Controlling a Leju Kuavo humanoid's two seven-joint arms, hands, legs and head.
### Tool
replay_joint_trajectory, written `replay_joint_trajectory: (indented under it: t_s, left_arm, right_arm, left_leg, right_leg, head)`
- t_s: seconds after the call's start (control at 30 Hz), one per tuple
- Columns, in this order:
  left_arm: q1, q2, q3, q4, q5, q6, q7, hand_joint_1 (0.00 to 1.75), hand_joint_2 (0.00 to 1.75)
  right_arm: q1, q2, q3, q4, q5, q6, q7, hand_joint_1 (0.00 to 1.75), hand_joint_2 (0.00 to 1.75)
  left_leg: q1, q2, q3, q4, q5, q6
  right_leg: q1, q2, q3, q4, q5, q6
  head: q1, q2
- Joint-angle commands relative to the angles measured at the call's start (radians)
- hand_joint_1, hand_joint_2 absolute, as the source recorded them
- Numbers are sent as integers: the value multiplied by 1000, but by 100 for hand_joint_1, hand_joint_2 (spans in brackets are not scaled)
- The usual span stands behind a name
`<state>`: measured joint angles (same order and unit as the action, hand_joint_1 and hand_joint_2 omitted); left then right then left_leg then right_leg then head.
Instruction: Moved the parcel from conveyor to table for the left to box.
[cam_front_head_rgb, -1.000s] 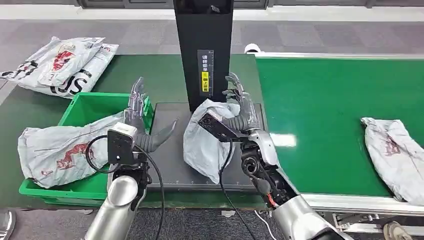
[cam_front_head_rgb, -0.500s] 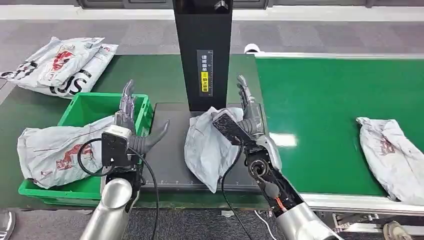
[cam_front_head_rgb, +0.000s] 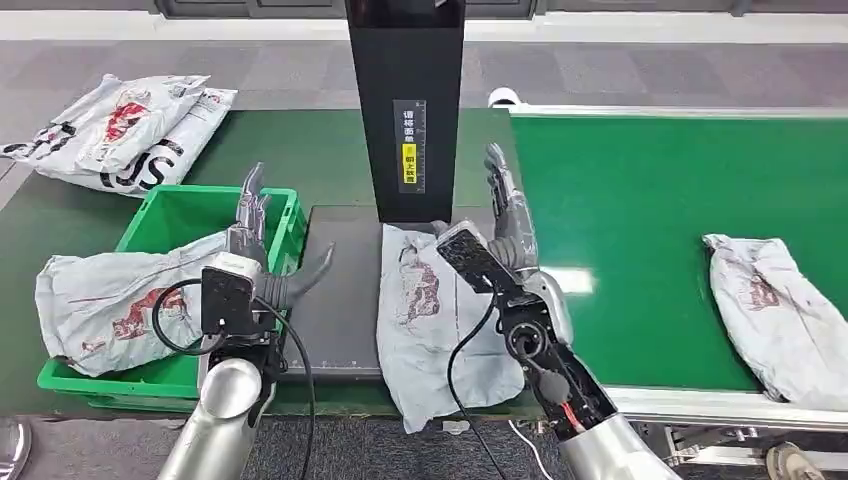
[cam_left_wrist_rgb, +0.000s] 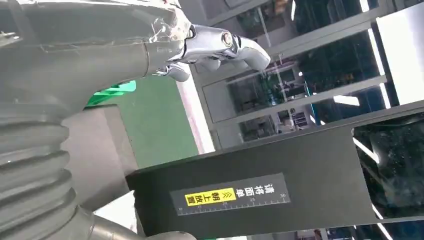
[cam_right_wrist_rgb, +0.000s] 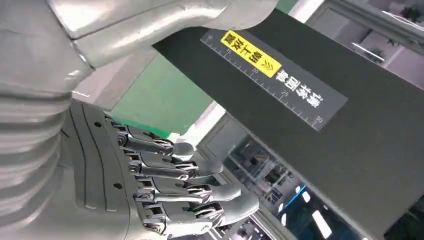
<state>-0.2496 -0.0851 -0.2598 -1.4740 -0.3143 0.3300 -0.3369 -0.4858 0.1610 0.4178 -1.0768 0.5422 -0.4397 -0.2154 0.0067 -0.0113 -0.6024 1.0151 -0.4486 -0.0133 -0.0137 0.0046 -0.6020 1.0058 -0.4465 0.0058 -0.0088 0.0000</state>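
A grey parcel (cam_front_head_rgb: 432, 310) with a red print lies flat on the dark weighing plate (cam_front_head_rgb: 335, 300), its near end hanging over the table edge. My right hand (cam_front_head_rgb: 507, 215) stands just beside the parcel's far right corner, open, fingers straight up, holding nothing. The right wrist view shows its silver-grey fingers (cam_right_wrist_rgb: 185, 192) spread and empty. My left hand (cam_front_head_rgb: 255, 235) hovers open at the plate's left side, over the green box (cam_front_head_rgb: 165, 215), thumb pointing toward the parcel. Its fingers (cam_left_wrist_rgb: 220, 45) are loosely extended in the left wrist view.
A black scanner post (cam_front_head_rgb: 405, 100) rises behind the plate, close to both hands. The green box holds another parcel (cam_front_head_rgb: 115, 300). More parcels (cam_front_head_rgb: 120, 125) lie at the table's far left. One parcel (cam_front_head_rgb: 775, 310) rests on the green conveyor (cam_front_head_rgb: 640, 190) at the right.
My right hand has released the parcel, which dropped from bunched up to flat on the plate. The hand's fingers straightened and it shifted right. The conveyor parcel has crept left.
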Motion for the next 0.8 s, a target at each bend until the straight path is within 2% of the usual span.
replay_joint_trajectory:
  t_s: [0.03, 0.13, 0.23, 0.27, 0.33, 0.4, 0.47, 0.57, 0.8]
  left_arm:
    - [28, 1, 58, 8, -19, 6, 5, 0, 175]
    - [42, 1, 62, -15, -33, -2, 8, 0, 175]
    - [41, 5, 60, -19, -39, -11, 14, 0, 175]
    - [25, 37, 14, 25, -66, -140, 143, 0, 175]
    - [-22, 38, -53, 168, -192, -207, 188, 0, 175]
    - [-74, -3, -105, 300, -263, -216, 128, 0, 175]
    - [-130, -27, -161, 397, -300, -198, 102, 0, 175]
    - [-180, -46, -211, 463, -297, -205, 92, 0, 175]
    - [-228, -111, -280, 570, -251, -276, 82, 0, 175]
  right_arm:
    - [176, -81, -142, -404, -85, -133, -71, 0, 175]
    - [272, -110, -204, -587, 6, -210, -58, 0, 175]
    - [327, -129, -247, -673, 33, -253, -61, 0, 175]
    - [373, -102, -303, -717, 48, -258, -86, 0, 175]
    - [411, -102, -312, -703, 16, -258, -119, 0, 175]
    - [404, -96, -292, -659, 8, -258, -130, 0, 175]
    - [366, -87, -275, -612, 4, -258, -114, 0, 175]
    - [335, -80, -280, -585, 6, -258, -89, 0, 175]
    - [339, -79, -286, -569, 4, -258, -80, 0, 175]
  left_leg:
    - [0, -4, 1, -1, 0, 0]
    - [0, -5, 2, -1, -1, 1]
    - [0, -6, 2, -1, -2, 1]
    - [0, -5, 0, -1, -2, 1]
    - [0, -5, 1, -1, -2, 1]
    - [0, -9, 4, -4, 0, 1]
    - [0, -9, 4, -3, 0, 1]
    - [-1, -2, 1, -1, -1, 1]
    - [0, -1, 3, -1, -1, 2]
  right_leg:
    - [0, -4, 2, -1, -1, 0]
    - [0, -6, 4, -2, -2, 0]
    - [1, -7, 5, -3, -3, 0]
    - [0, -6, 2, -2, -3, 0]
    - [0, -5, 3, -2, -3, 0]
    - [0, -11, 8, -6, -3, 0]
    - [0, -10, 7, -5, -2, 0]
    - [0, -4, 2, -3, -1, 0]
    - [0, -4, 4, -4, 0, 0]
  head:
    - [0, 0]
    - [0, 0]
    - [0, 0]
    - [0, 0]
    - [0, 0]
    - [0, 0]
    - [0, 0]
    - [0, 0]
    - [0, 0]
